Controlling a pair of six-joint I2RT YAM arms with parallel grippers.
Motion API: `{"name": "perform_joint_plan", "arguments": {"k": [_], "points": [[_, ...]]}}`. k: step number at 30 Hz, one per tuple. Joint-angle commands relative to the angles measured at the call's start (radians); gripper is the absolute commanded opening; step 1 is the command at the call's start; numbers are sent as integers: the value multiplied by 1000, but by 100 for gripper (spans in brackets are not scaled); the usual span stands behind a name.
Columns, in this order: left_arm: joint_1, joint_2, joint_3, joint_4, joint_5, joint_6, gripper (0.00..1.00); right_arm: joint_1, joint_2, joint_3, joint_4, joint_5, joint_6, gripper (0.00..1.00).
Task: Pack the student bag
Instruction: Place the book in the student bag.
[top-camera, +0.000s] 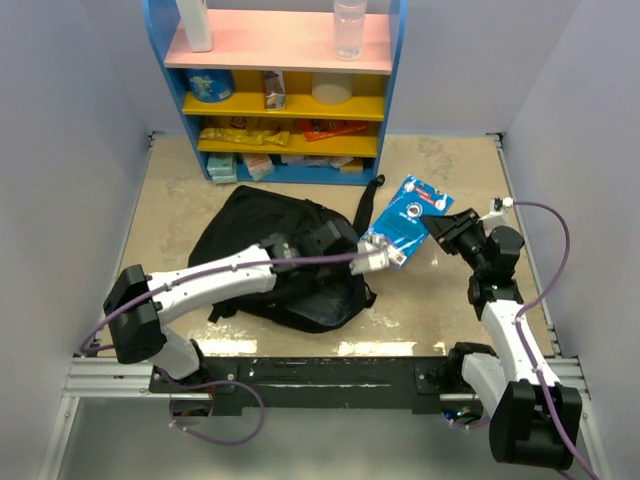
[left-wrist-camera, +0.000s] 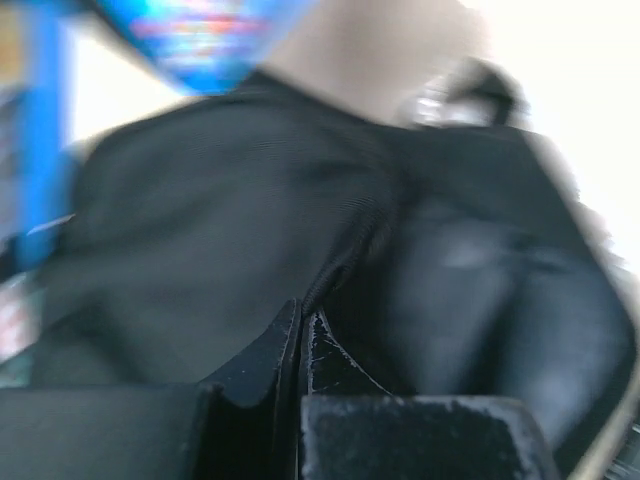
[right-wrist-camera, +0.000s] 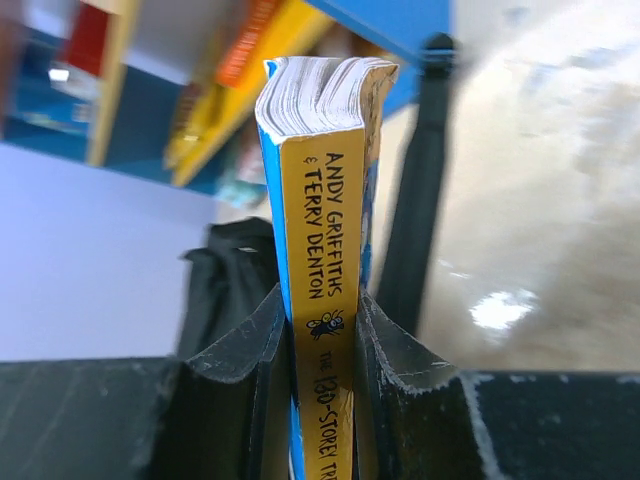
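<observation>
Just right of the student bag (top-camera: 250, 225), right gripper (right-wrist-camera: 322, 305) clamps the book (right-wrist-camera: 322, 200), left gripper (left-wrist-camera: 301, 320) sits shut: spread the bag's mouth first.

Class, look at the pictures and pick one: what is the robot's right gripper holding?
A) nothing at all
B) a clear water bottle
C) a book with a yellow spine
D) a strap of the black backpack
C: in the right wrist view the right gripper has its jaws closed on the yellow spine of the book, and the top view shows that book just right of the backpack.
</observation>
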Motion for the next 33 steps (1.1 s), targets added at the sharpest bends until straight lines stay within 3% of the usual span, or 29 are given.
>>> {"name": "perform_joint_plan", "arguments": {"k": [1,9,16,22,28,33], "points": [[161,-107,160,20,-75,44,0,9,-45,71,214,-117,199,0],[214,-279,133,78,-117,1,0,103,-82,161,158,-142,239,0],[213,-368,113,150,-151,-27,0,433,-76,171,71,-36,232,0],[214,-394,142,131,-117,-25,0,622,-7,143,41,43,213,0],[213,-397,193,97,-37,-22,0,689,52,59,37,72,230,0],[214,-397,205,85,38,-31,0,709,228,94,102,50,238,0]]}}
